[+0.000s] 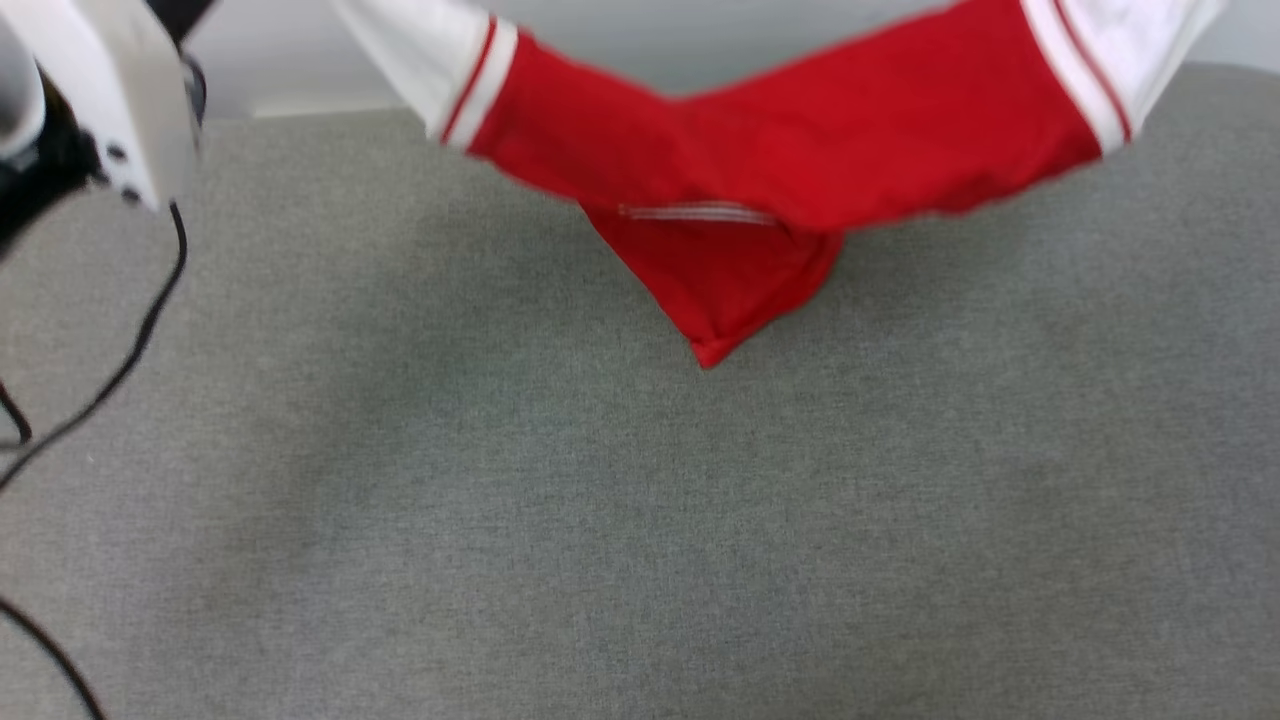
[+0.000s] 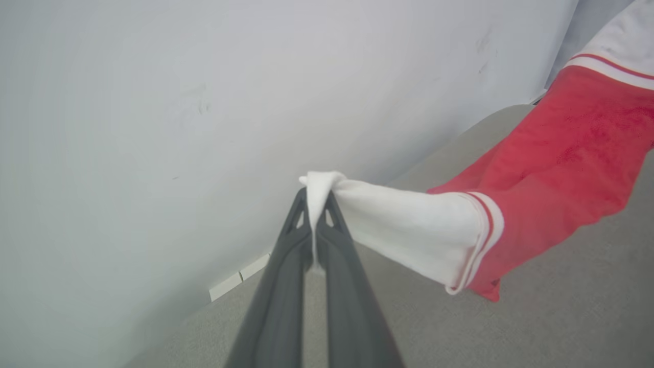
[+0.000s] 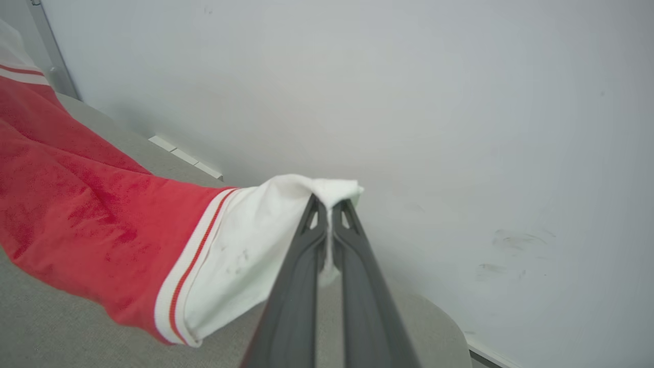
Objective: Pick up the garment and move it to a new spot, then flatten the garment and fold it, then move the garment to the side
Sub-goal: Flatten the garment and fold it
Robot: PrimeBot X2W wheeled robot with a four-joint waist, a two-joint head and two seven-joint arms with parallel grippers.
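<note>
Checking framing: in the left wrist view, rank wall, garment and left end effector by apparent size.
1. wall
2. garment
3. left end effector, though nearness to the camera enlarges it.

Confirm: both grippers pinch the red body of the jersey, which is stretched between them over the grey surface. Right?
Not quite. The left gripper and right gripper each clamp the tip of a white sleeve, not the red body, as both wrist views show. The rest holds: the garment is stretched between them over the grey surface.
</note>
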